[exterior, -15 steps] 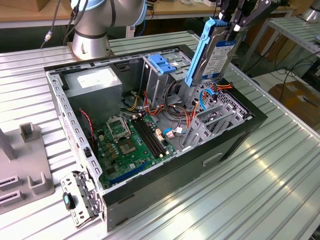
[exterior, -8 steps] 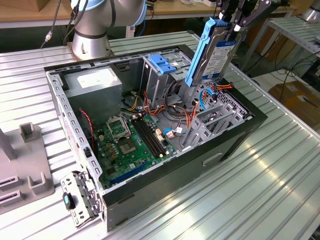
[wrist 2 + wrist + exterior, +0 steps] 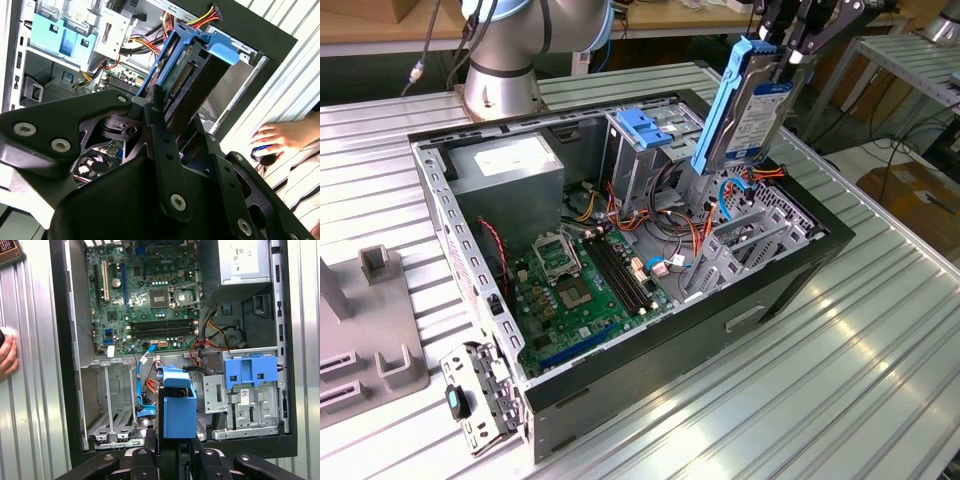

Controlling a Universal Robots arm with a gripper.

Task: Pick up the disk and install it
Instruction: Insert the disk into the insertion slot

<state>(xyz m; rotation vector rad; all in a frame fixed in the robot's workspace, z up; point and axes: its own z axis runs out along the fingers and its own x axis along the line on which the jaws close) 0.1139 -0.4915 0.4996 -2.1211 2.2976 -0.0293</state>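
Claw: the claw (image 3: 788, 52) is seen clenched on the upper end of the disk (image 3: 745, 110), with a black finger set against each broad face, as seen in the second wrist view (image 3: 180, 115).
Disk: it is held in the air, standing on end and tilted, above the end of the open computer case (image 3: 620, 375) at the exterior view's right. Its blue rails and label are seen in the exterior view, and its blue end cap in the first wrist view (image 3: 179, 405).
Beneath the disk: a grey metal drive cage (image 3: 745, 245) with open slots is found below the disk's lower end. Whether the disk is clear of it cannot be told.
In the way: orange and red cables (image 3: 695, 235) are bunched beside the cage, and a blue cable (image 3: 136, 385) is draped between the motherboard and the cage.
Neighbours in the case: a blue latch piece (image 3: 645, 125) is mounted on a second cage just beside the disk. The green motherboard (image 3: 575, 290) is laid on the case floor, and the grey power supply (image 3: 510, 165) is set at the far end.
Worktop: the case is carried on a ribbed metal worktop (image 3: 820, 400). A grey fixture (image 3: 370, 330) is placed well apart at the exterior view's left.
Person: a hand (image 3: 277, 137) is rested on the worktop outside the case.
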